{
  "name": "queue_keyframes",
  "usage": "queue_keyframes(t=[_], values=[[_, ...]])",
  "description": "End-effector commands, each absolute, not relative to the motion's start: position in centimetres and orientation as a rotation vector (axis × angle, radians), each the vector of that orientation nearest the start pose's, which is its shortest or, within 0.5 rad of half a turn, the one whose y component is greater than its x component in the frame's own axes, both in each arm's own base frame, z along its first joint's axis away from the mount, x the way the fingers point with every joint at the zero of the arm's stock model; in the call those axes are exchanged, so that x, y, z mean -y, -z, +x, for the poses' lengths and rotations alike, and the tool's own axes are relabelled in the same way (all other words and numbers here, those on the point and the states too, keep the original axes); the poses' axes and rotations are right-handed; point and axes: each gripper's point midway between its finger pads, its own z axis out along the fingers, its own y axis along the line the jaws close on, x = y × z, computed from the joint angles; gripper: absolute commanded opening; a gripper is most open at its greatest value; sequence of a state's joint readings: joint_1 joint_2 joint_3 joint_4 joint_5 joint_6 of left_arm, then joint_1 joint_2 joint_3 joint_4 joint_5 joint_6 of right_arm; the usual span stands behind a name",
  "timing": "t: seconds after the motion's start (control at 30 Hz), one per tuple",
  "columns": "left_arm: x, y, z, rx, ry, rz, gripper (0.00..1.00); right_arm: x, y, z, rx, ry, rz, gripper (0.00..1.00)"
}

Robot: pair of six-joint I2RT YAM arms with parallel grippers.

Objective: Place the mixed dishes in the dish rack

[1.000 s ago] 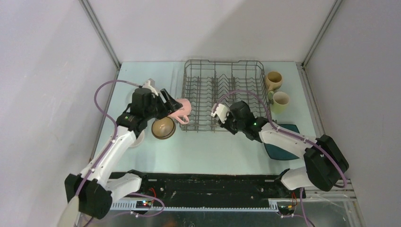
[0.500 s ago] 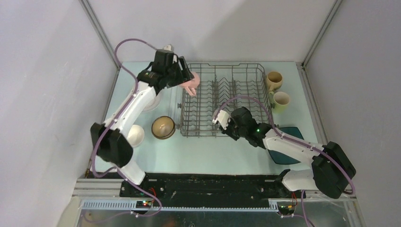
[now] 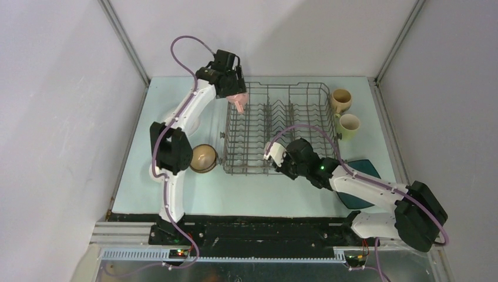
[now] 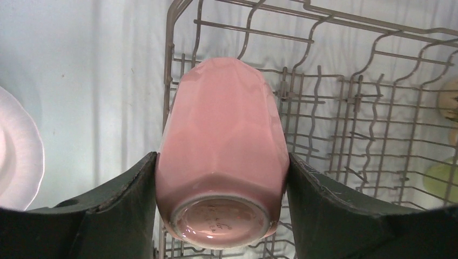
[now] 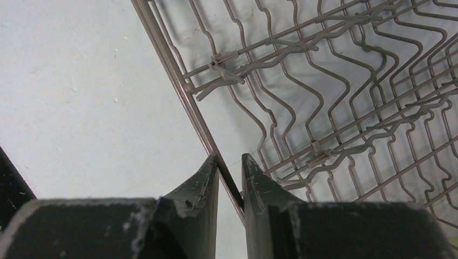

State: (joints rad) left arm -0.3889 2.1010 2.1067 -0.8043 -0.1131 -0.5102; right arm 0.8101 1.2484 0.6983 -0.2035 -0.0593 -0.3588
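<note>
My left gripper [image 4: 222, 157] is shut on the pink mug [image 4: 221, 124], its base facing the wrist camera. The top view shows the pink mug [image 3: 238, 100] held over the far-left corner of the grey wire dish rack [image 3: 305, 88]. My right gripper [image 5: 229, 158] is shut on the near rim wire [image 5: 183, 91] of the rack, and the top view puts the right gripper [image 3: 275, 156] at the rack's front edge. A tan mug [image 3: 339, 100] and a light-green mug [image 3: 348, 124] stand right of the rack. The dark brown bowl [image 3: 204, 157] sits at its near-left corner.
A dark teal plate [image 3: 358, 197] lies partly under my right arm. A white plate [image 4: 16, 156] lies left of the rack, below my left arm. The left arm's elbow [image 3: 170, 150] hangs beside the brown bowl. Grey walls close in the table on three sides.
My left arm has swung from beside the brown bowl to the rack's far-left corner, carrying the pink mug. The rack and my right gripper have shifted slightly nearer.
</note>
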Motion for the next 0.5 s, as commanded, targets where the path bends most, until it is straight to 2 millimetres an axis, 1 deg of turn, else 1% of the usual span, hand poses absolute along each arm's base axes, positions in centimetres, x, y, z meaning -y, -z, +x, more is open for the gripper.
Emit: queue_keyframes(t=[0.0, 0.03, 0.07, 0.1, 0.13, 0.17, 0.23, 0.37, 0.47], values=[[21.5, -23.2, 52.7, -2.259, 0.306, -0.158, 0.00, -24.1, -9.8, 22.4, -1.945, -0.351, -1.244, 0.00], [21.7, -22.1, 53.0, -2.280, 0.293, -0.152, 0.00, -24.2, -9.8, 22.4, -1.941, -0.353, -1.246, 0.00], [21.8, -22.2, 53.1, -2.279, 0.294, -0.150, 0.00, -24.3, -9.9, 22.4, -1.939, -0.355, -1.245, 0.00], [22.2, -21.2, 53.4, -2.296, 0.295, -0.144, 0.00, -24.4, -9.9, 22.3, -1.935, -0.359, -1.247, 0.00], [22.5, -21.2, 53.8, -2.284, 0.307, -0.142, 0.00, -24.5, -9.9, 22.3, -1.931, -0.363, -1.250, 0.00], [22.9, -20.8, 54.2, -2.282, 0.327, -0.137, 0.00, -24.6, -9.9, 22.2, -1.924, -0.367, -1.253, 0.00], [23.3, -20.1, 54.9, -2.284, 0.327, -0.136, 0.00, -24.9, -9.8, 21.8, -1.916, -0.379, -1.262, 0.00], [23.4, -18.2, 55.8, -2.301, 0.300, -0.135, 0.00, -25.2, -9.4, 21.4, -1.906, -0.394, -1.270, 0.00], [23.1, -16.9, 56.0, -2.321, 0.264, -0.132, 0.00, -25.2, -9.2, 21.4, -1.906, -0.397, -1.264, 0.00]])
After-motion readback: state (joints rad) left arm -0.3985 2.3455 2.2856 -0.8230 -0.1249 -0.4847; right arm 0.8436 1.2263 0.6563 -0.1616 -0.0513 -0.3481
